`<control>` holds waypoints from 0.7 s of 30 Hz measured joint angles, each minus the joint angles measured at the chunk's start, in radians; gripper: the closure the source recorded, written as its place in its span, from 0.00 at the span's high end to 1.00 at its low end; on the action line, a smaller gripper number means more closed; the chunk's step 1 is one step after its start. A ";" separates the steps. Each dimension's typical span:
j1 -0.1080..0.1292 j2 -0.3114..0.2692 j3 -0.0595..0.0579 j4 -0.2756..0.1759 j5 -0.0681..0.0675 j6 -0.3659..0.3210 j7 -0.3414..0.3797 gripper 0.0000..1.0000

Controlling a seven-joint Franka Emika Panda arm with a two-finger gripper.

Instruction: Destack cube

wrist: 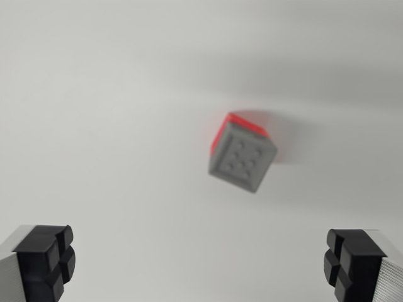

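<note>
A grey cube (242, 157) with several round dimples on its top face sits stacked on a red cube (221, 131), of which only a strip shows along the upper left and top edges. The stack stands on a white surface, right of the wrist view's centre, and looks slightly blurred. My gripper (198, 264) hangs above the surface and nearer the camera than the stack, open wide. Its black fingertips (47, 261) show at the bottom left and bottom right corners with nothing between them.
The white surface (101, 113) fills the whole view. A soft shadow falls to the right of the stack.
</note>
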 joint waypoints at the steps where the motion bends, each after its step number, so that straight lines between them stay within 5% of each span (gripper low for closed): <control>1: 0.000 0.000 0.000 0.000 0.000 0.000 0.000 1.00; 21: 0.000 0.004 -0.004 -0.020 0.000 0.018 0.035 1.00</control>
